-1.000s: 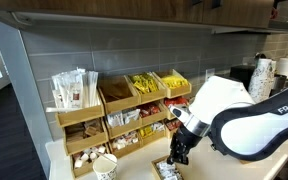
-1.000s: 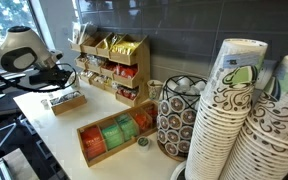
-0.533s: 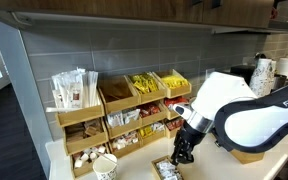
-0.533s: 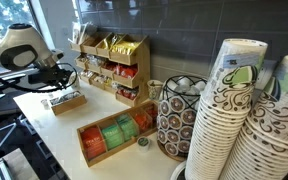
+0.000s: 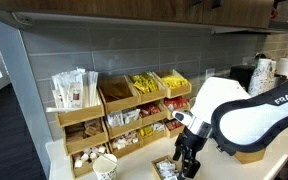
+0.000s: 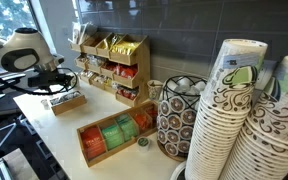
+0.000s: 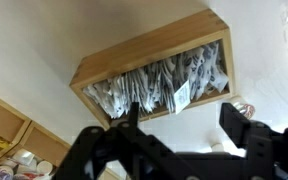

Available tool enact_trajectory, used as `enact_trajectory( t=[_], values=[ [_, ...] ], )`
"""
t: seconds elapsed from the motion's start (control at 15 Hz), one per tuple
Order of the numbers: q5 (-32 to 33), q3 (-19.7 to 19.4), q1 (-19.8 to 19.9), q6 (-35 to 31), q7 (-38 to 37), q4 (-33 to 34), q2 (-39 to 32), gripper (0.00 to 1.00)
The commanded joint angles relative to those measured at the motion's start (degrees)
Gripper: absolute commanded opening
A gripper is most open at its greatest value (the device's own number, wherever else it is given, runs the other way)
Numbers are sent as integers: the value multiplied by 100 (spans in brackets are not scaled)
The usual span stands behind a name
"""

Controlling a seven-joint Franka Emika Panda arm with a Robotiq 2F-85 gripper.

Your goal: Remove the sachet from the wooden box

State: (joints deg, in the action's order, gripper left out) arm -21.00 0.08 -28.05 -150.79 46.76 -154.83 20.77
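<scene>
The wooden box (image 7: 154, 65) is a low light-wood tray packed with several grey-white sachets (image 7: 159, 82); one white-tagged sachet (image 7: 182, 93) sticks out at its near side. The box also shows on the white counter in both exterior views (image 5: 166, 170) (image 6: 67, 102). My gripper (image 7: 184, 125) hovers just beside the box, its black fingers (image 7: 132, 118) standing wide apart over bare counter. It is open with nothing between them. In both exterior views the gripper (image 5: 189, 160) (image 6: 59, 88) hangs low next to the box.
A tiered wooden rack (image 5: 124, 110) (image 6: 114, 65) of packets stands against the tiled wall. A paper cup (image 5: 105, 167) sits near the box. A long wooden tray (image 6: 114, 136), a wire holder (image 6: 177, 118) and tall cup stacks (image 6: 229, 110) fill the counter further along.
The jaws have gone from shut to wide open. The gripper has shifted slightly lower beside the box in one exterior view.
</scene>
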Motion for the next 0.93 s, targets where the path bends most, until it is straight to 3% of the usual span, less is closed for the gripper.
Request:
enact_trajectory(
  t=[0.0,0.13,0.2,0.27,0.4,0.6,0.87],
  values=[
    [-369,-79,-115,-71,402,53,-240,94],
    [-525,-49,-98,-49,549,79,-324,84],
    [-584,-29,-78,-39,607,91,-360,73],
    [-630,-14,-61,-36,664,101,-393,72],
    [-714,19,-29,-44,750,105,-440,50],
    [-790,55,-2,-72,824,120,-496,28],
    [-901,82,20,-73,915,155,-553,12]
  ],
)
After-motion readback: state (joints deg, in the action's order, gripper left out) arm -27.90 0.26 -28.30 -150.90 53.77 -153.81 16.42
